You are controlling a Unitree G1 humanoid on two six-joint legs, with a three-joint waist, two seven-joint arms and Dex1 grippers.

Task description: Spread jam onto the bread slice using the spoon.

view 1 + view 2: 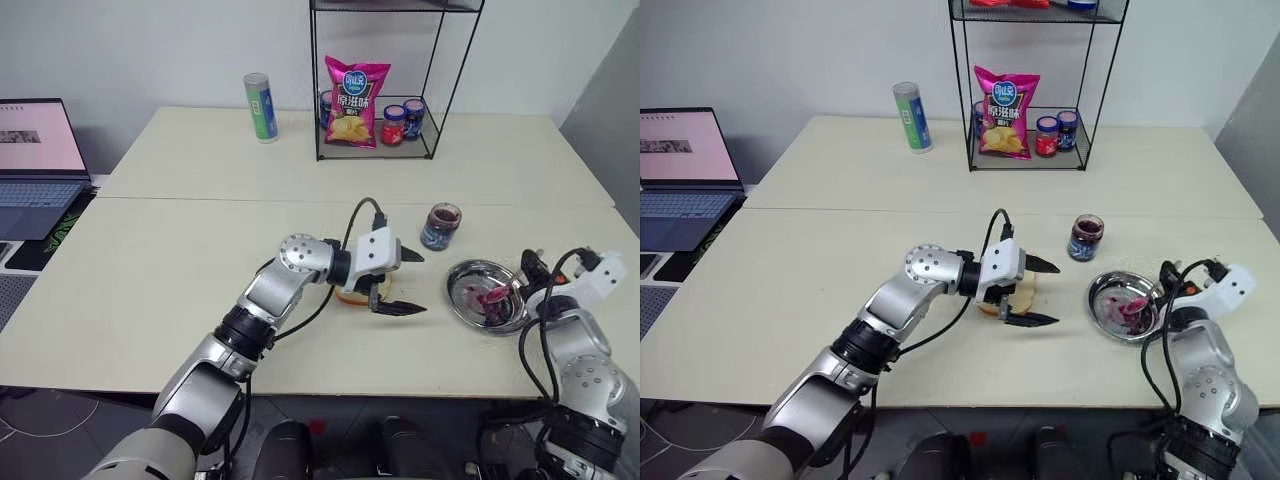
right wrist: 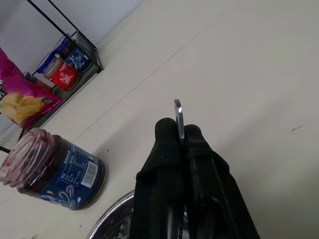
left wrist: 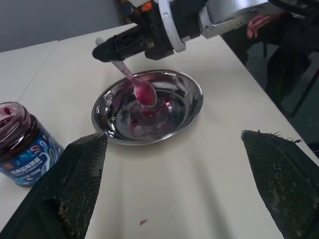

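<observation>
The bread slice [image 1: 350,296] lies near the middle of the table, mostly covered by my left gripper [image 1: 404,283], which hangs open just above it with its fingers pointing right. To the right stands the open jar of dark jam [image 1: 440,226]. My right gripper [image 3: 107,50] is shut on the handle of the spoon [image 3: 143,92]. The spoon's red-smeared bowl is held above the round steel plate [image 3: 194,94], which carries jam smears. In the right wrist view the handle's tip [image 2: 178,110] sticks out between the shut fingers.
A black wire rack [image 1: 318,100] at the back holds a pink chip bag [image 1: 354,102] and small lidded jars [image 1: 402,122]. A green can [image 1: 261,107] stands left of it. A laptop [image 1: 35,165] sits at the far left. The plate is close to the table's right front edge.
</observation>
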